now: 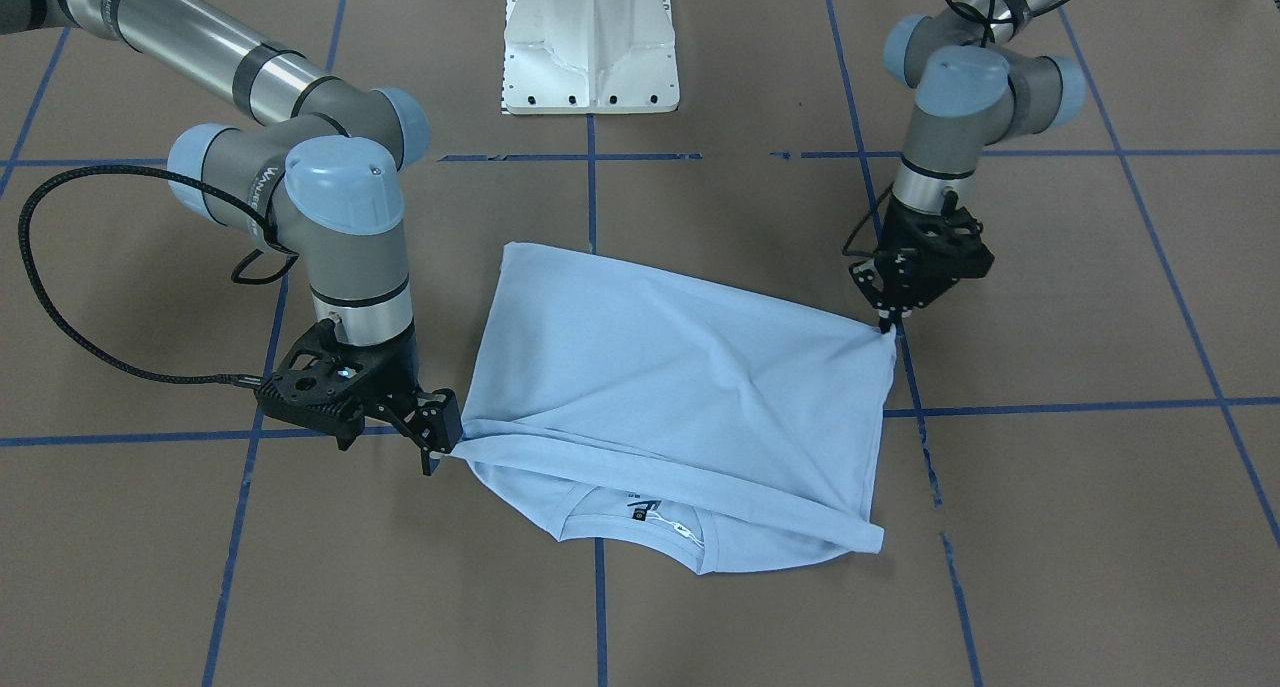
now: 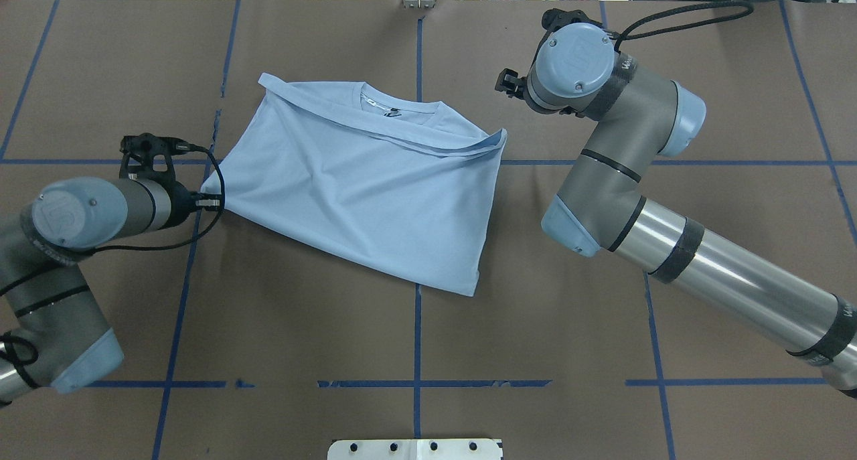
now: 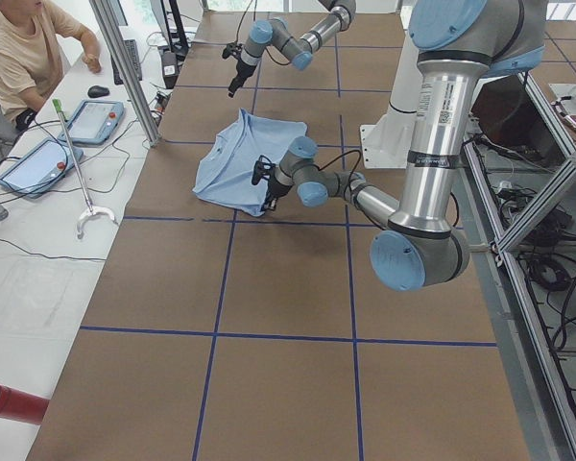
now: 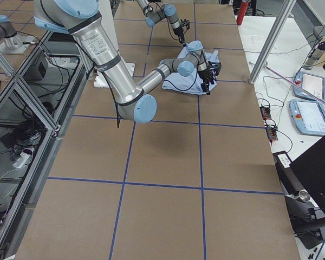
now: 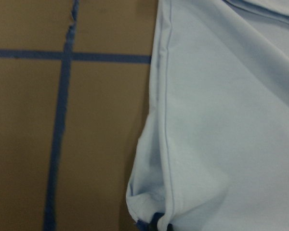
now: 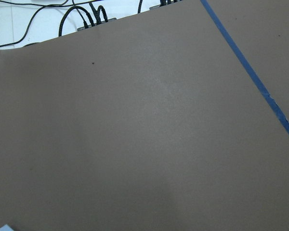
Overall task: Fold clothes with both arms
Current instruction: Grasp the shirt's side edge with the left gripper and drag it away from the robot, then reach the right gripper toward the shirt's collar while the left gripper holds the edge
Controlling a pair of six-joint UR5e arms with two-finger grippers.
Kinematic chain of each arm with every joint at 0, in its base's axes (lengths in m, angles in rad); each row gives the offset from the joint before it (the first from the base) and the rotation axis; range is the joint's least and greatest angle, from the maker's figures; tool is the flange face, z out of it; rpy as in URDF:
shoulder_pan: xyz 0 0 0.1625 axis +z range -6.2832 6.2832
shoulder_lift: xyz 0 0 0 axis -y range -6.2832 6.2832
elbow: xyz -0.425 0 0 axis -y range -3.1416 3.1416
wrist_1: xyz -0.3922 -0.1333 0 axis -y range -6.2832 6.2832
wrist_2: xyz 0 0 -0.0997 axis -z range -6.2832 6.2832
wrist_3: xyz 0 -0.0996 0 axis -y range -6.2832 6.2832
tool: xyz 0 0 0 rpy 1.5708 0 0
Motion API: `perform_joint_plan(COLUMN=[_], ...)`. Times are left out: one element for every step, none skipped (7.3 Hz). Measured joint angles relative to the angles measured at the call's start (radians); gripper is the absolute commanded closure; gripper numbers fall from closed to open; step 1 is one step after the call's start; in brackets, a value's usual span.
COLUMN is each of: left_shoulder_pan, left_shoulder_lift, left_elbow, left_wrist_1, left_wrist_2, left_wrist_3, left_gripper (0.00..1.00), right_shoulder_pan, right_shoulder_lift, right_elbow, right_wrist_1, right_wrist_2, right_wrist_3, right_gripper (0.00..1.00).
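Only my left jaws are pinched shut on the shirt [image 1: 680,367]: left gripper [image 1: 887,325] on one corner, right gripper [image 1: 438,449] open and clear of the cloth, probably so the doubled cloth lies taut and flat mid table [image 1: 1050,527], collar [image 1: 640,527] on the far side.
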Motion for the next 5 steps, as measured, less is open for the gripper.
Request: perform_joint_plan(left_shoulder_pan=[-0.077, -0.140, -0.187, -0.223, -0.254], left_shoulder_lift=[-0.072, -0.175, -0.288, -0.385, -0.438], left_elbow=[0.102, 0.245, 0.416, 0.581, 0.681], left_wrist_1=[-0.001, -0.019, -0.069, -0.139, -0.188], left_wrist_2=[-0.001, -0.001, 0.000, 0.004, 0.009], left_wrist_3=[0.077, 0.127, 0.161, 0.205, 0.261], left_gripper=[1.00, 1.00, 1.00, 1.00, 0.52], right_shoulder_pan=[0.000, 0.000, 0.000, 0.000, 0.000], right_shoulder_lift=[0.001, 0.003, 0.004, 0.004, 0.005], right_elbow=[0.000, 0.000, 0.004, 0.014, 0.026], right_wrist_1=[0.000, 0.001, 0.002, 0.002, 0.002], right_wrist_2=[-0.001, -0.001, -0.001, -0.001, -0.001], right_wrist_3=[0.000, 0.001, 0.002, 0.003, 0.003], right_gripper=[0.00, 0.00, 0.00, 0.00, 0.00])
